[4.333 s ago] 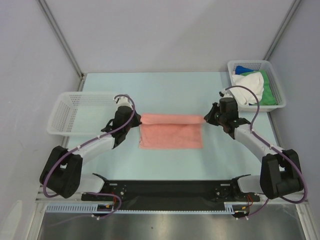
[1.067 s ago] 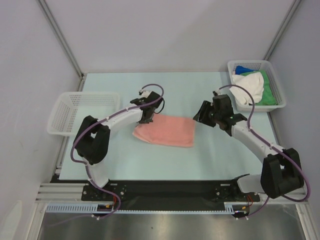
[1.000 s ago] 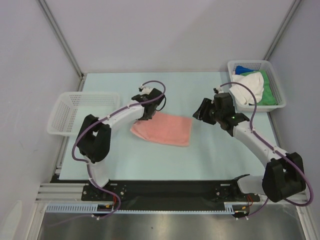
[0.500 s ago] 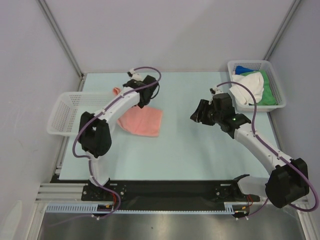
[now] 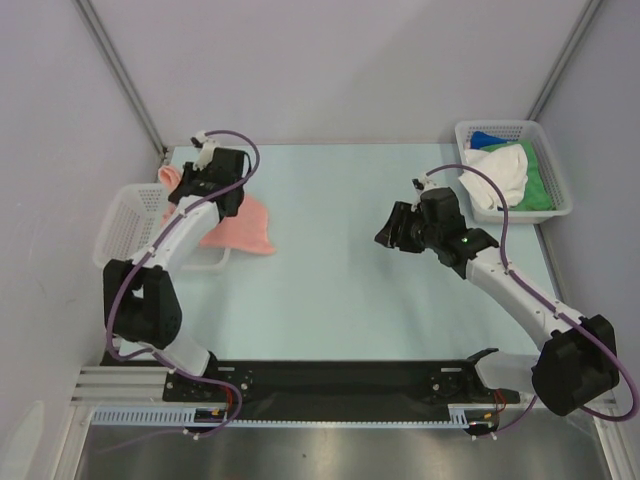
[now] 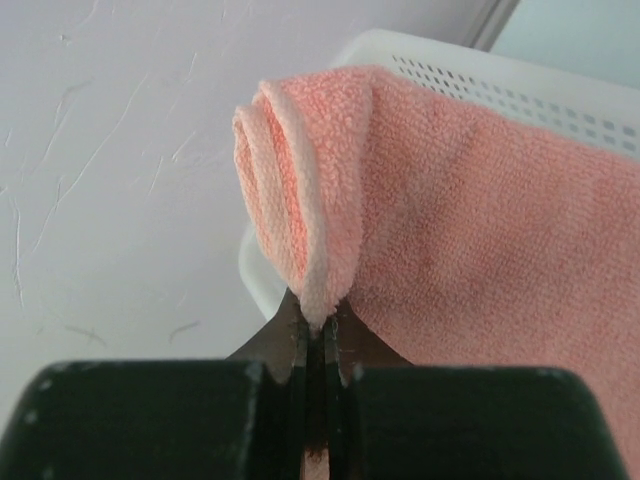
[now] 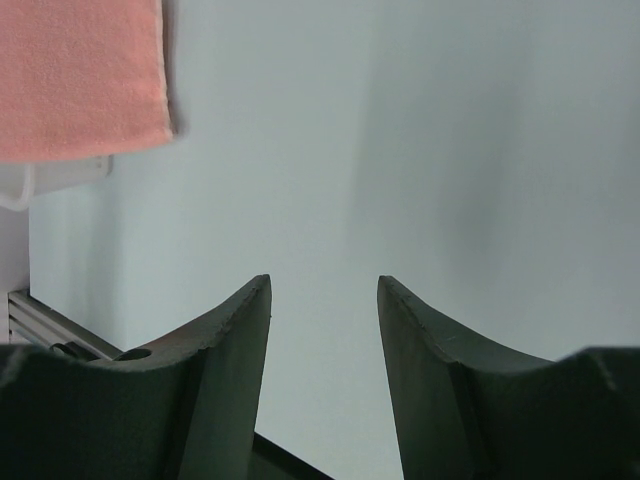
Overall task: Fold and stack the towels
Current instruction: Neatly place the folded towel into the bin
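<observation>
Your left gripper point(image 6: 318, 322) was pinched shut on a corner of the folded pink towel point(image 6: 470, 220), which hung across the rim of the white basket point(image 6: 520, 85) on the left. Your right gripper point(image 7: 322, 300) was spread apart and held nothing. If you let go there, the towel could flop open or catch on the rim

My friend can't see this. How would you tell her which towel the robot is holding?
Look left on the table for the white basket. Hanging partly over it is the salmon pink towel, pinched by the left gripper, jaws shut. It is the only pink one and the only one outside the right basket, where the white towel, green towel and blue towel lie heaped.
</observation>
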Robot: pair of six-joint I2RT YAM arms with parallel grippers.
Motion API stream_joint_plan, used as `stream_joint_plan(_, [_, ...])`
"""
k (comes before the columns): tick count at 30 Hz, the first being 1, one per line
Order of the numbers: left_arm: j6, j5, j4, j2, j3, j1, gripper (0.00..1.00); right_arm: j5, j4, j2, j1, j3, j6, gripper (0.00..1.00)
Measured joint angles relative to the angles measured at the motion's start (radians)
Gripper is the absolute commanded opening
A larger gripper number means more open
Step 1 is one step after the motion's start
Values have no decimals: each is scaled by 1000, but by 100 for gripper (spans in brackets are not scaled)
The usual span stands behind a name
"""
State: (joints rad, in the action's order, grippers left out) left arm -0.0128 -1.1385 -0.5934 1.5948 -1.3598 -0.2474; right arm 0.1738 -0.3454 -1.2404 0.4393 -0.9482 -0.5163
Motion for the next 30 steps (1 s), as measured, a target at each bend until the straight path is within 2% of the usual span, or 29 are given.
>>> stream_joint_plan(5, [132, 9, 218, -3, 140, 65, 0, 0, 5, 0, 2, 2, 1, 52])
stream_joint_plan(18, [239, 61, 541, 28, 220, 227, 0, 0, 6, 0, 6, 11, 21, 52])
stream_joint_plan(25, [251, 92, 585, 150, 201, 282, 0, 1, 12, 1, 18, 18, 21, 52])
stream_joint_plan(30, [199, 116, 512, 250, 92, 347, 0, 2, 14, 1, 25, 18, 22, 53])
